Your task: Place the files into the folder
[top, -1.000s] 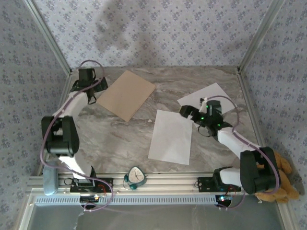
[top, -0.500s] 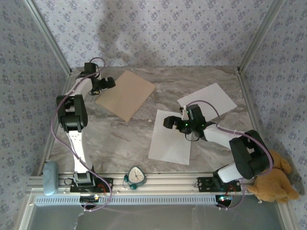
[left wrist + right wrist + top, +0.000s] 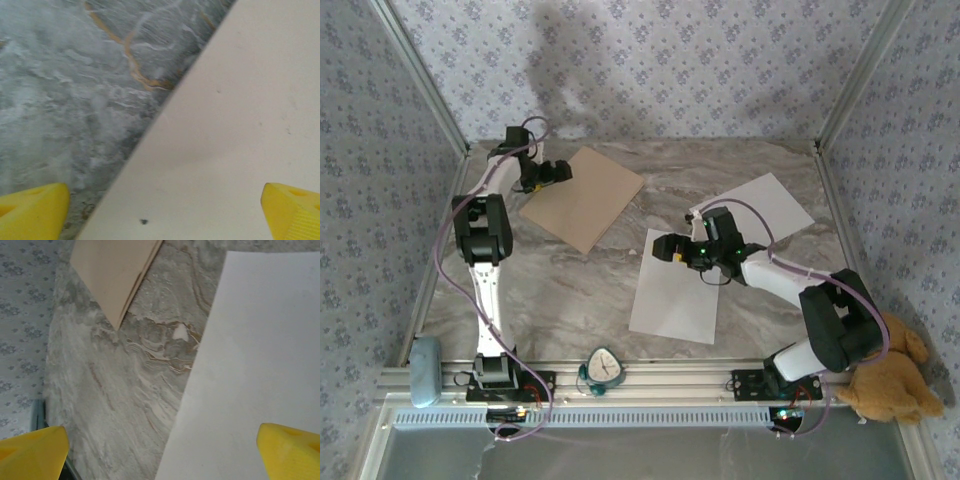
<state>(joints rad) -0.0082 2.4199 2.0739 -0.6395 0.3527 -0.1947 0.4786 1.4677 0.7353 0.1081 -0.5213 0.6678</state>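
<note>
The left gripper (image 3: 558, 172) has its jaws wide apart and straddles the left edge of the folder (image 3: 585, 197) at the far left of the table (image 3: 570, 290). The right gripper (image 3: 667, 250), jaws likewise apart, straddles the left edge of the near sheet (image 3: 675, 295). The second sheet (image 3: 760, 203) lies flat at far right.

The folder (image 3: 582, 198) lies flat on the table (image 3: 560, 290), back left. The far sheet (image 3: 765, 205) lies back right; the near sheet (image 3: 672, 295) lies before it (slightly leftward, toward the table's middle).
</note>
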